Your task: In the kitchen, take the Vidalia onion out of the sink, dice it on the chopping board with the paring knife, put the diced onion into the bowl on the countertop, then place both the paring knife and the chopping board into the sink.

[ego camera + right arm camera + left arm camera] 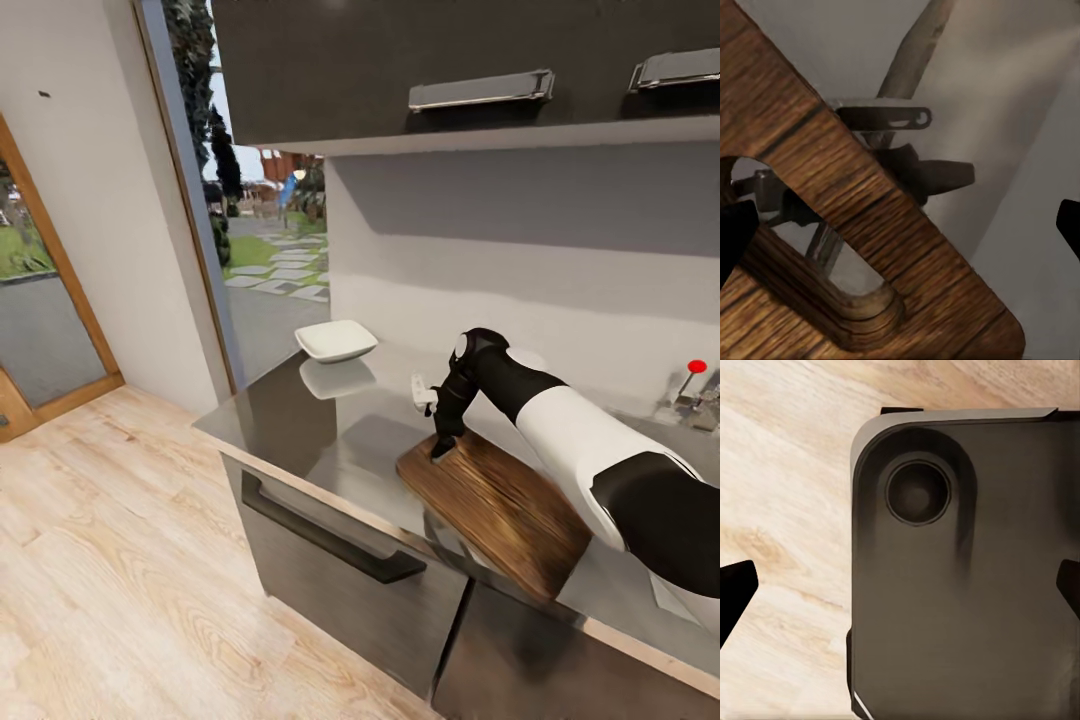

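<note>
- Judging from what lies on the tabletop [300, 400], you look late in the task: the chopping board [500, 505] carries no onion and no knife that I can make out, so the dicing seems done, though I cannot confirm it.
- The bowl [336, 340] sits well beyond the board's far end, toward the window; its inside is not visible from the head camera, so I cannot tell whether the diced onion is in it.
- Your right pincer [441, 447] hangs right at the board's handle end, pointing down; in the right wrist view the handle slot [810, 247] lies between the two dark fingertips [735, 232], which stand wide apart with nothing held.
- What I judge is left: grip the board at that slot and carry it to the sink, of which only the tap's red knob [697, 367] shows, past the board's other end.
- The paring knife is not identifiable; a small pale object [422, 393] sits just beside the board's handle end, too unclear to name.
- Your left pincer [900, 592] is spread wide and empty, looking down at the robot's dark base [967, 585] and the wooden floor [780, 472].
</note>
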Robot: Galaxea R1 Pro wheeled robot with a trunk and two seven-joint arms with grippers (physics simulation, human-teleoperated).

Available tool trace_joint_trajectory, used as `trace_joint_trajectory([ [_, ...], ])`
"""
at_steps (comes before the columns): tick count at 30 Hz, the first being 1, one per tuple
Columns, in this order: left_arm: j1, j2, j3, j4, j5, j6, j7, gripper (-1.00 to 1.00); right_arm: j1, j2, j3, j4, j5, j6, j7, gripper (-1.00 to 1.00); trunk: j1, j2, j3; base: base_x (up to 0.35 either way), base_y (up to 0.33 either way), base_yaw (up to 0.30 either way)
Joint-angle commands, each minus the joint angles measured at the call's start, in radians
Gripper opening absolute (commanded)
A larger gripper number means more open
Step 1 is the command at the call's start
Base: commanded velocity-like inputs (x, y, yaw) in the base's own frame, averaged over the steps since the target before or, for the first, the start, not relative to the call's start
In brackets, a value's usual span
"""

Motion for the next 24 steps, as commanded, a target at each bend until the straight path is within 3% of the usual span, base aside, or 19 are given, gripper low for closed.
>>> trace_joint_trajectory([
  [1,0.0,0.0,0.0,0.0,0.003,-0.002,0.001,1.0,-0.001,-0.001,0.005,-0.002,-0.001,0.011,0.003,1.0,0.0,0.0,-0.001,-0.026,0.0,0.0],
  [24,0.0,0.0,0.0,0.001,0.003,-0.002,0.001,1.0,-0.001,-0.001,0.005,0.036,-0.003,0.01,-0.036,1.0,0.0,0.0,-0.006,-0.002,0.0,0.0],
])
